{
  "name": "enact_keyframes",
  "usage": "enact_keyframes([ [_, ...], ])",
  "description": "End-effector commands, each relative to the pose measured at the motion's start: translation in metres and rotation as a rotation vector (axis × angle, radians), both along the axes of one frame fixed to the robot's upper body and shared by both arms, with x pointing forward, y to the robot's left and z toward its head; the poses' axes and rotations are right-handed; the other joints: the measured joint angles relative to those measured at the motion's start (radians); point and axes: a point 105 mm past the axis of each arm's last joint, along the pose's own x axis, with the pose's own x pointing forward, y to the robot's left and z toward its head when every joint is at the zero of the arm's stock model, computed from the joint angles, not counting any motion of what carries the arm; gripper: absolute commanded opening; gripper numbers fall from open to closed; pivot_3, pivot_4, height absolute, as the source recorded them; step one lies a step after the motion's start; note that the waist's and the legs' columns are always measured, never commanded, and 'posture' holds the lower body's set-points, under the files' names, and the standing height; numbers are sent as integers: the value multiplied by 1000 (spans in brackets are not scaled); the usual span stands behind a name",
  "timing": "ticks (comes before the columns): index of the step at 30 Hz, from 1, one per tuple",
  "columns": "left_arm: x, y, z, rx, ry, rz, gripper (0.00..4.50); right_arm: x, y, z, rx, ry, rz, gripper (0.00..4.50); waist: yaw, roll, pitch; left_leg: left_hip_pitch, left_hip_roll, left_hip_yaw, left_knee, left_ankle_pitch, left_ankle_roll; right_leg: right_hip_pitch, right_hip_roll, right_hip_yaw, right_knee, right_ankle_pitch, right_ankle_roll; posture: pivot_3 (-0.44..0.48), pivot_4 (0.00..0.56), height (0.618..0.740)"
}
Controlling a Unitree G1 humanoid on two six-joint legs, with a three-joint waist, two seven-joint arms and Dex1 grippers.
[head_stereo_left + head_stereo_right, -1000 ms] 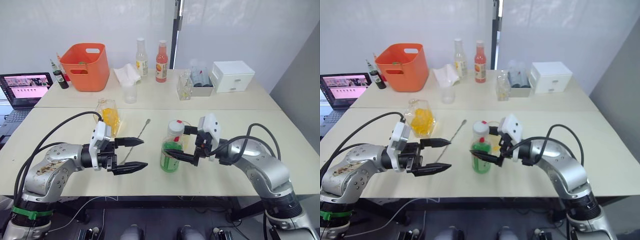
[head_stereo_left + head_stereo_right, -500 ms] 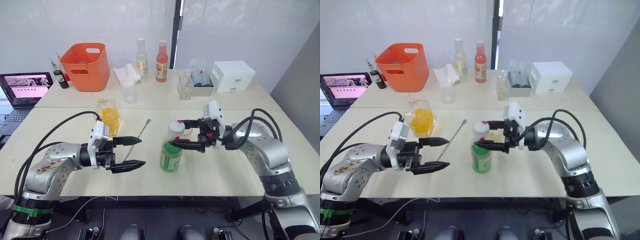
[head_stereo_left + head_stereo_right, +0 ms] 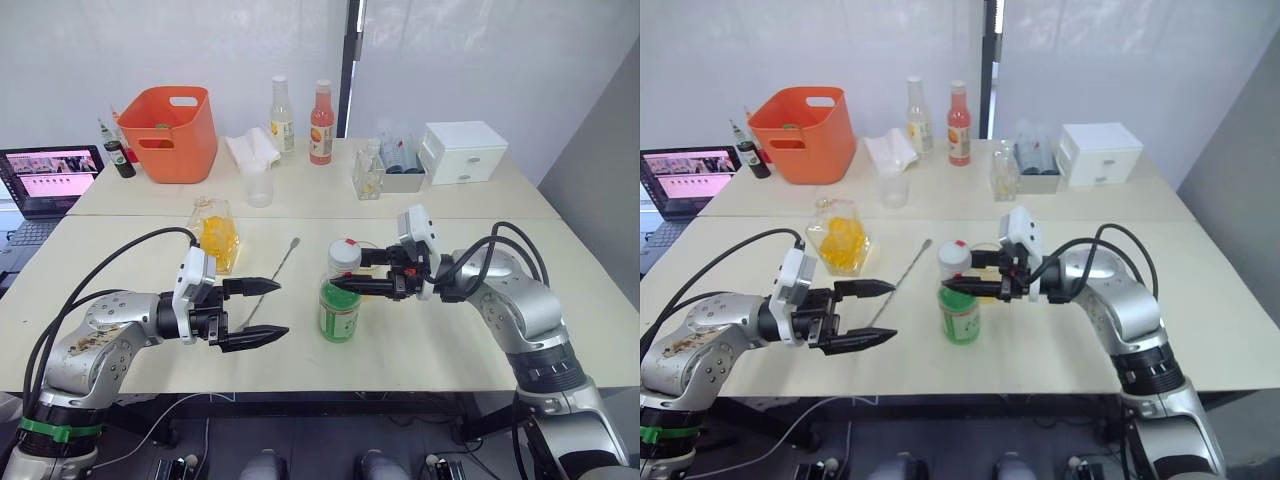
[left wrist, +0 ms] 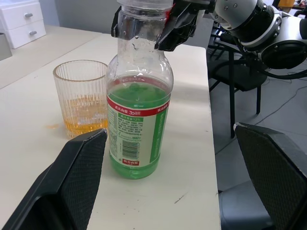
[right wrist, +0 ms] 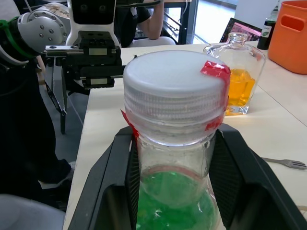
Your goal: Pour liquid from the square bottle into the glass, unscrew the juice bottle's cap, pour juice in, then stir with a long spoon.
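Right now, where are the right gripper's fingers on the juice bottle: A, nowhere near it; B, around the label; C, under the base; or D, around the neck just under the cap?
D: in the right wrist view the fingers flank the juice bottle neck just below the cap.

Head pair: high above near edge of worktop, facing forward and down; both arms, bottles, back wall seen from some way off; two eyes share whole scene, slightly offset sideways.

Left wrist view: low, just above worktop, near juice bottle, facing it and glass just behind, right claw beyond.

Right wrist view: very near, just under cap, facing left claw and square bottle. Wrist views face each other across juice bottle.
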Motion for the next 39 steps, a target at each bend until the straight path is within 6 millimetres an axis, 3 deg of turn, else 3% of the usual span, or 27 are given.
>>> enact_keyframes([
  [1,0,0,10,-15,-71,11,4500,-13,-5,24,62,-57,-169,1457,6,0,0,-1,0,-1,0,0,0,-1,0,-1,0,0,0,0,150,715],
  [8,5,-2,12,-33,-100,27,4500,-41,-3,21,99,-3,-466,1457,5,0,0,-2,0,-1,0,0,0,-2,-2,-1,0,0,0,0,150,715],
  [16,11,-4,16,-37,-116,17,4500,-46,-13,20,173,11,-718,1457,0,0,0,-2,-1,-1,0,0,-1,-1,-1,-1,0,0,0,0,150,715],
  [20,12,-5,16,-35,-113,-1,4500,-47,-11,9,166,38,-747,1457,-3,0,0,-2,-1,-1,0,0,-1,-1,-1,-1,-1,0,0,0,150,715],
  [29,14,-8,16,-24,-122,-22,4500,-48,-9,17,295,-5,-774,1457,-5,0,0,-2,-1,-1,0,0,-1,-1,0,-1,-1,0,0,0,150,715],
  [39,15,-7,18,-13,-135,-21,4500,-47,-2,6,279,13,-738,1457,-5,0,0,-2,-1,-1,0,0,-1,-1,0,0,-1,0,0,0,150,715],
])
